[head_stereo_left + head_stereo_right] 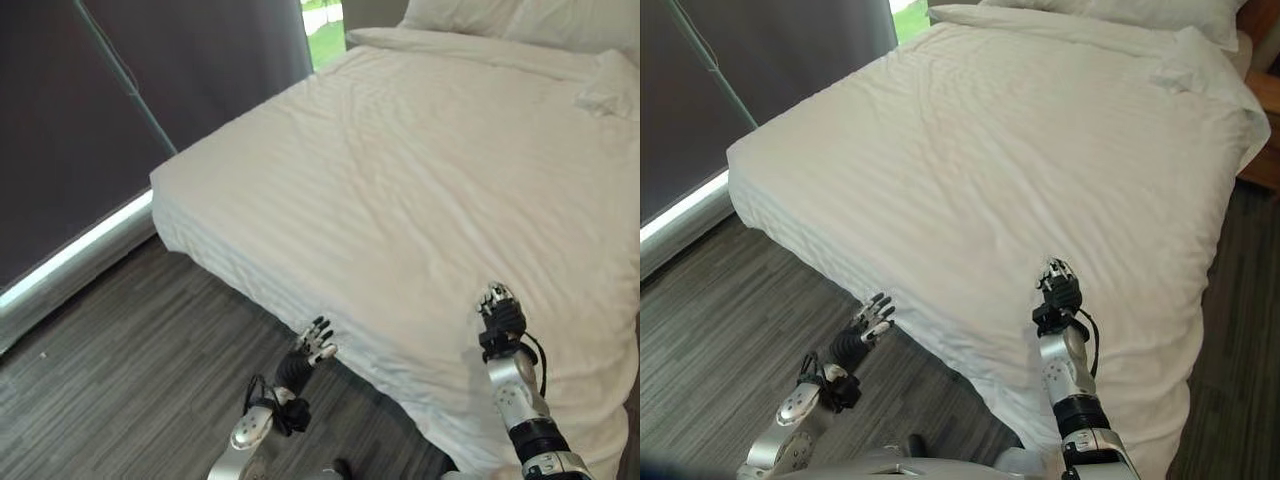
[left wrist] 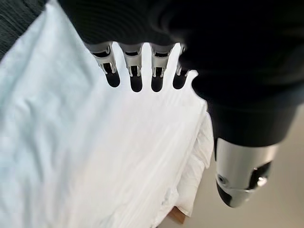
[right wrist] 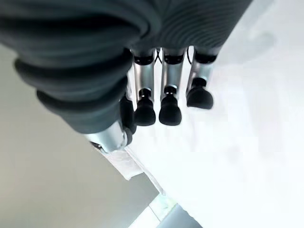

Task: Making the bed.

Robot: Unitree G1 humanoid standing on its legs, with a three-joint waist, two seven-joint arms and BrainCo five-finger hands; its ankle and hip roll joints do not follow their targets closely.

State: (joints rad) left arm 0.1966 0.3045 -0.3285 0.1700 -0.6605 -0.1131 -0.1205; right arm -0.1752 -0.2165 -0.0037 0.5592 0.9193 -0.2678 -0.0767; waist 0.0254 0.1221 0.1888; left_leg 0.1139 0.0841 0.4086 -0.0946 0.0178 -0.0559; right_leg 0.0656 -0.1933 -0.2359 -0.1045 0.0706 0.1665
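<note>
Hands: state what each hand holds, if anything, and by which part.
Nothing is held. The left hand hangs open by the bed's near edge; the right hand hangs nearly closed above the duvet.

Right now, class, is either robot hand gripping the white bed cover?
No: the left robot hand and right robot hand have relaxed fingers, holding none of the white bed cover.

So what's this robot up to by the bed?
It stands at the foot of a bed covered by a white duvet, apparently making it. Its left robot hand hovers at the duvet's near edge and its right robot hand over the cover, the left's fingers straight and the right's curled, gripping nothing. Pillows lie at the head.
</note>
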